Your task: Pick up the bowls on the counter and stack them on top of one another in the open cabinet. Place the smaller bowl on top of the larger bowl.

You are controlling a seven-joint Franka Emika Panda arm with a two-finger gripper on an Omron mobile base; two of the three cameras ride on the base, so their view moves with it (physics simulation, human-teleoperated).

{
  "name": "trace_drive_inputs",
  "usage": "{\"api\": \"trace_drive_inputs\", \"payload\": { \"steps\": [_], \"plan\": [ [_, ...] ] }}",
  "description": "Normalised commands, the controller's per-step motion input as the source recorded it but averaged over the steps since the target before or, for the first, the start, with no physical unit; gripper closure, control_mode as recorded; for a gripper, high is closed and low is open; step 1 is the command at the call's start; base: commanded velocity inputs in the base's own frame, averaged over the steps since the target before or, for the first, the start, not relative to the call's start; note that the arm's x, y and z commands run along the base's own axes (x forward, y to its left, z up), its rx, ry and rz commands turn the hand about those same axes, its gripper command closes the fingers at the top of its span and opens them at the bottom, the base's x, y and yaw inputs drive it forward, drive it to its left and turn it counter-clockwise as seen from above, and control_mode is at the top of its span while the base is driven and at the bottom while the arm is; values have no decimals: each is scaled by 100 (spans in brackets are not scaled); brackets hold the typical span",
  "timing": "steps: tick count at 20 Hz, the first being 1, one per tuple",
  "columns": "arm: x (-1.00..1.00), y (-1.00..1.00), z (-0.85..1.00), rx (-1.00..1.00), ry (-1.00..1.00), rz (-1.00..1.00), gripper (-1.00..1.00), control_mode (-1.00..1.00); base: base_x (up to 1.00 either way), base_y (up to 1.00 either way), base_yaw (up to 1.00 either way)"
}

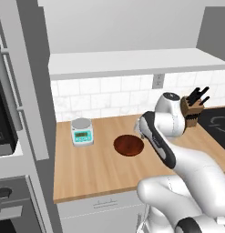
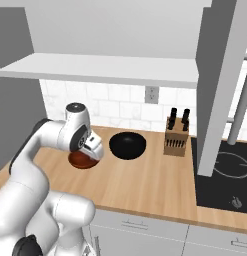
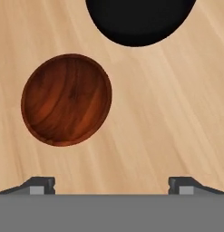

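The reddish-brown smaller bowl (image 1: pixel 128 145) (image 2: pixel 80 161) (image 3: pixel 65 99) sits upright on the light wood counter (image 1: pixel 93 170) (image 2: pixel 145 185). The glossy black larger bowl (image 2: pixel 127 145) (image 3: pixel 140 20) rests just to its right, apart from it. My gripper (image 2: pixel 94 151) (image 3: pixel 112 185) hovers above the counter beside the brown bowl, pointing down, open, with nothing between its fingertips (image 3: pixel 41 183). In the left base view my arm hides the black bowl. The open cabinet's white bottom shelf (image 1: pixel 132 61) (image 2: pixel 105 67) stands bare above the counter.
A teal-and-white kitchen scale (image 1: pixel 82 131) stands left of the brown bowl. A knife block (image 1: pixel 192 109) (image 2: pixel 176 132) is at the back right, beside a black cooktop (image 2: pixel 225 175). The open cabinet door (image 2: pixel 220 75) hangs down at the right. The oven column (image 1: pixel 13 136) bounds the left.
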Motion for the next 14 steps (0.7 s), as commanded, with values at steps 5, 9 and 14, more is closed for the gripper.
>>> {"api": "trace_drive_inputs", "payload": {
  "steps": [5, 9, 14],
  "plan": [
    [41, 0, -45, 0, 0, -6, -100, -100, 0, 0, 0],
    [35, 0, -48, 0, 0, -4, -100, -100, 0, 0, 0],
    [23, 0, -22, 0, 0, -6, -100, -100, 0, 0, 0]
  ]
}}
